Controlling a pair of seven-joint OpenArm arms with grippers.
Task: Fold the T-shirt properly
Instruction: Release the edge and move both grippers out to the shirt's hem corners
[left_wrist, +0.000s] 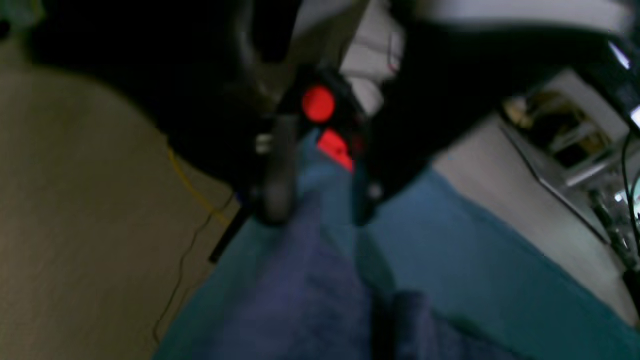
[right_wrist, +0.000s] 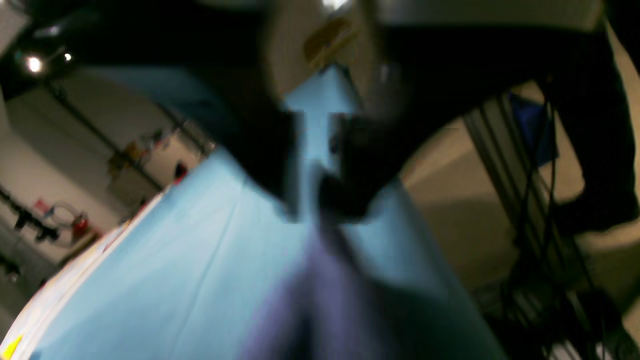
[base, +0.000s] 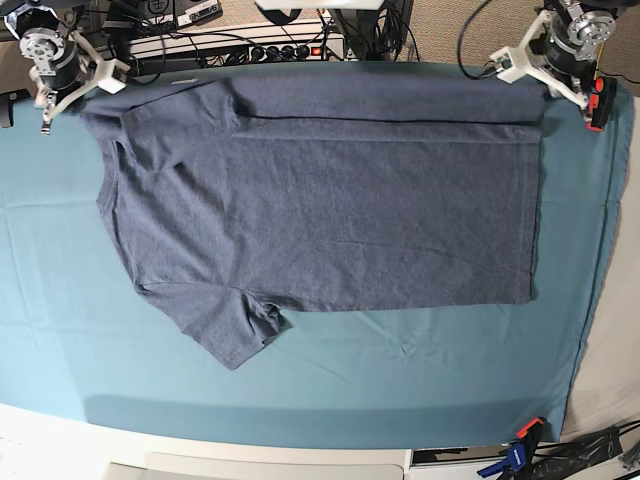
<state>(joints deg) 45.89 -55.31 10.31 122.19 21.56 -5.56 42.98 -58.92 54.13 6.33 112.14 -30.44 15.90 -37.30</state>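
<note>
The dark blue-grey T-shirt (base: 330, 200) lies flat on the teal table cloth (base: 400, 380), collar end to the left and hem to the right, with its far edge folded over in a strip along the back. One sleeve (base: 225, 335) points toward the front. My left gripper (base: 590, 105) hangs at the shirt's far right corner. In the blurred left wrist view its jaws (left_wrist: 320, 210) stand apart, open, well above the table. My right gripper (base: 45, 105) is at the far left corner, open (right_wrist: 317, 205) over the shirt's edge (right_wrist: 320, 305).
A power strip and cables (base: 250, 45) run behind the table's back edge. A blue and orange clamp (base: 520, 455) grips the cloth at the front right corner. Beige floor with a yellow cable (left_wrist: 190, 190) lies beyond the table's edge.
</note>
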